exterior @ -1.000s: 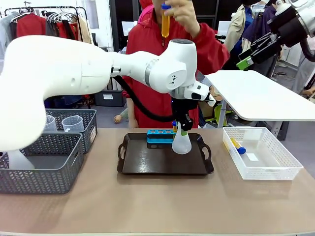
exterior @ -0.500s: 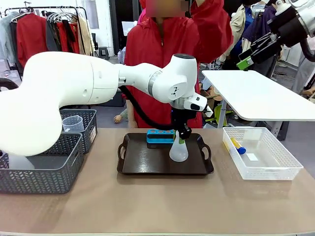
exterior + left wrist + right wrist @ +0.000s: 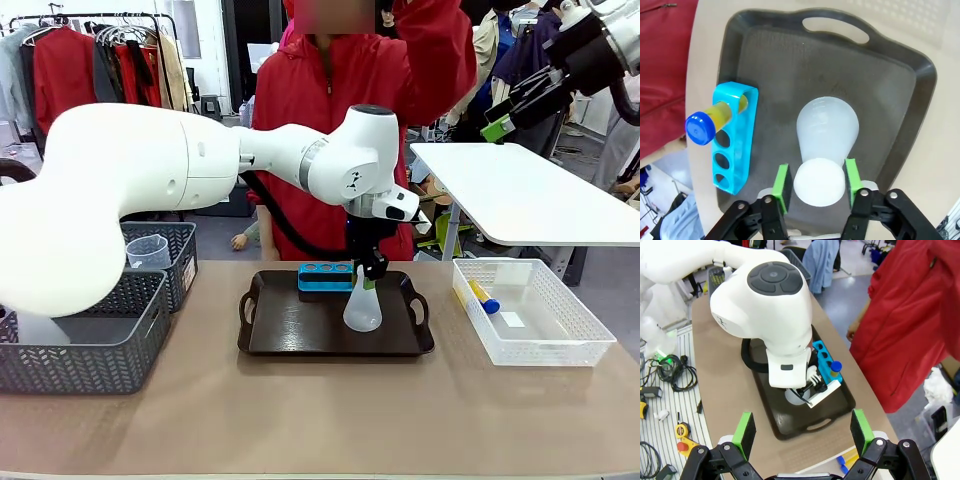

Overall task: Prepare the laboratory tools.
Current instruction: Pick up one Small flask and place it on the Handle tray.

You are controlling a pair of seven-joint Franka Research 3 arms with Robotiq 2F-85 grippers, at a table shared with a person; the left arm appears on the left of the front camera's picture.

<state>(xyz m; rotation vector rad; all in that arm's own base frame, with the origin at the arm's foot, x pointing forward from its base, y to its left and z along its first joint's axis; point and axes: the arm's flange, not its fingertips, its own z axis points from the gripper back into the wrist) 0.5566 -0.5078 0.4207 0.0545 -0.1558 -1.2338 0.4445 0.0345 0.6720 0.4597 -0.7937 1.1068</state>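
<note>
LAB PREP: A translucent white conical flask [image 3: 362,308] stands upright on a dark, glossy rectangular tray [image 3: 290,325] at mid-counter [image 3: 300,420]. Its broad round base is down and its narrow neck and long axis are vertical, with the mouth facing up at the left tool [image 3: 816,172]. The tool's green pads [image 3: 782,184] flank the neck, parted slightly wider than it, with a sliver of gap on one side; they grip nothing. Behind the flask on the tray, a bright blue four-hole plastic rack [image 3: 732,145] carries one orange-filled tube [image 3: 725,112], blue cap up, in an end hole. A second tube [image 3: 483,296] lies on its side in the white lattice basket [image 3: 560,345] at the robot's right. Two grey woven baskets [image 3: 90,340] sit at the left; the farther one holds two clear plastic beakers [image 3: 148,250], upright. The right tool [image 3: 803,436] hangs high above the counter, jaws wide and empty. A person in a red jacket [image 3: 320,90] stands across the counter.
</note>
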